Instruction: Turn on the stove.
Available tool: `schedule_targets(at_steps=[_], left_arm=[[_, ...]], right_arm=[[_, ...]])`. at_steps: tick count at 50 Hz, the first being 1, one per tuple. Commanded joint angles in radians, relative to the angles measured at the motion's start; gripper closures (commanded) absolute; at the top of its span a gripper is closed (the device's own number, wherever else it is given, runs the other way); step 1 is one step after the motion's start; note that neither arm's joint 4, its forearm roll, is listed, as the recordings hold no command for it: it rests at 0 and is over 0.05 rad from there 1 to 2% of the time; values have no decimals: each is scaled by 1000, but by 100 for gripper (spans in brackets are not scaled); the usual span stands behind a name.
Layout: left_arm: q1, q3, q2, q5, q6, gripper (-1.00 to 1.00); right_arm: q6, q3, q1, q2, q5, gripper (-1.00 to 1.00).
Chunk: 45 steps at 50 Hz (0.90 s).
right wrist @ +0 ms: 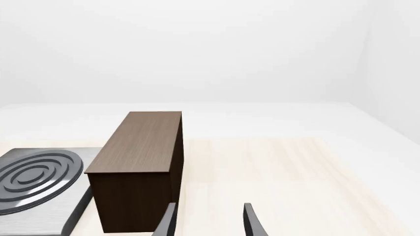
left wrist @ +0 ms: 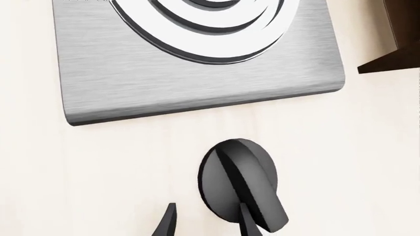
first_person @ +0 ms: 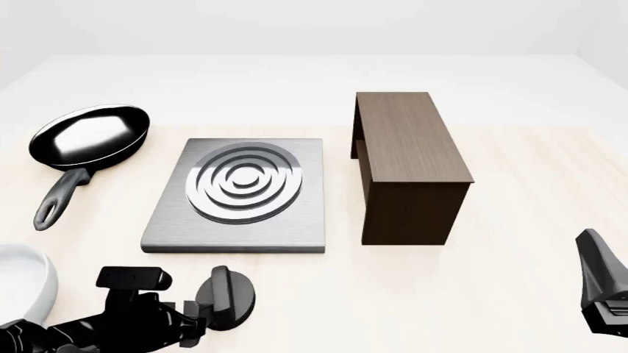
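The stove [first_person: 235, 193] is a flat brushed-grey slab with concentric silver rings, left of the table's middle; it also shows in the left wrist view [left wrist: 196, 73] and the right wrist view [right wrist: 36, 179]. Its black round ridged knob [first_person: 229, 296] lies on the table just in front of the slab. My left gripper [first_person: 199, 318] is open right at the knob's near side. In the left wrist view one fingertip [left wrist: 249, 223] overlaps the knob [left wrist: 239, 184] near its ridge, and the other stands beside it over bare table. My right gripper [right wrist: 208, 222] is open and empty at the near right.
A black frying pan [first_person: 90, 136] lies at the far left. A dark brown wooden cabinet [first_person: 407, 158] stands right of the stove. A white bowl [first_person: 18, 283] sits at the near left edge, beside my left arm.
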Motion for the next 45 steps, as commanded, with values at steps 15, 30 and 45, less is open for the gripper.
schedule_targets(at_steps=[15, 30, 45], left_arm=[[-66, -86, 100, -11, -145, -100], [-73, -109, 105, 10, -134, -100], [-61, -74, 53, 23, -138, -100]], right_arm=[[0, 0, 0, 0, 0, -100], [0, 0, 0, 0, 0, -100], [0, 0, 0, 0, 0, -100]])
